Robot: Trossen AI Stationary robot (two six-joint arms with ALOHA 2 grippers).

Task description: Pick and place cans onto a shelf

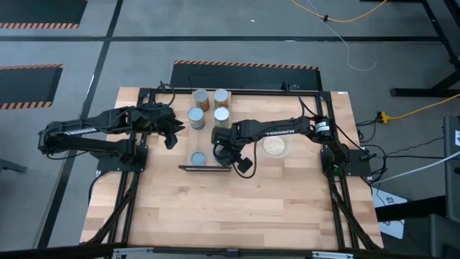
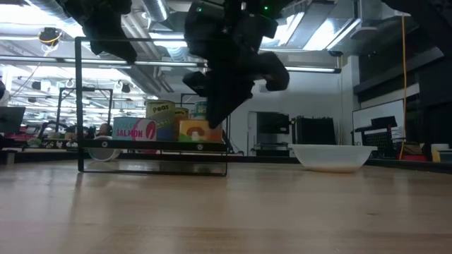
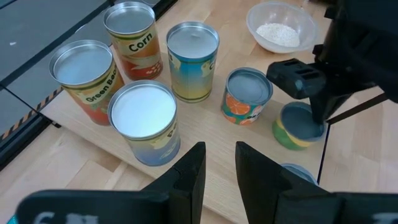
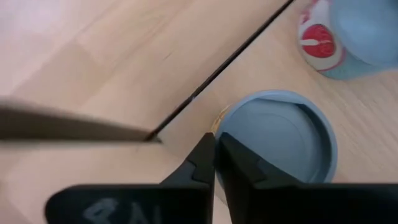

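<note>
- High view: the bench (image 1: 215,208) is pale planked wood in a thin black frame. A cluster of cans (image 1: 208,106) with round metal tops stands at its far middle, on or near the shelf (image 1: 205,167), whose black front rail shows as a thin dark bar. One low blue-topped can (image 1: 198,157) sits just behind that rail. The left hand (image 1: 172,133) hangs beside the cluster; the right hand (image 1: 224,153) is over the shelf's right end. A clear bowl (image 1: 276,147) of beige powder lies under the right arm.
- Low view: the shelf's thin black wire frame (image 2: 152,152) stands upright on the bench, with colourful labelled cans (image 2: 166,127) behind it. The right arm's dark bulk hides some of them. The white bowl (image 2: 332,156) sits well apart to one side.
- Left wrist view: several upright cans, smooth silver, white or blue-grey lids, paper labels reading "Corn" (image 3: 132,38) and "Green Bea" (image 3: 85,78). The left hand's fingers (image 3: 186,174) stand slightly apart, holding nothing.
- Right wrist view: the right hand's fingers (image 4: 202,162) are nearly together, tips at the rim of a flat blue-grey lidded can (image 4: 283,140); whether they grip that rim I cannot tell. A red-and-white labelled can (image 4: 336,40) stands near.
</note>
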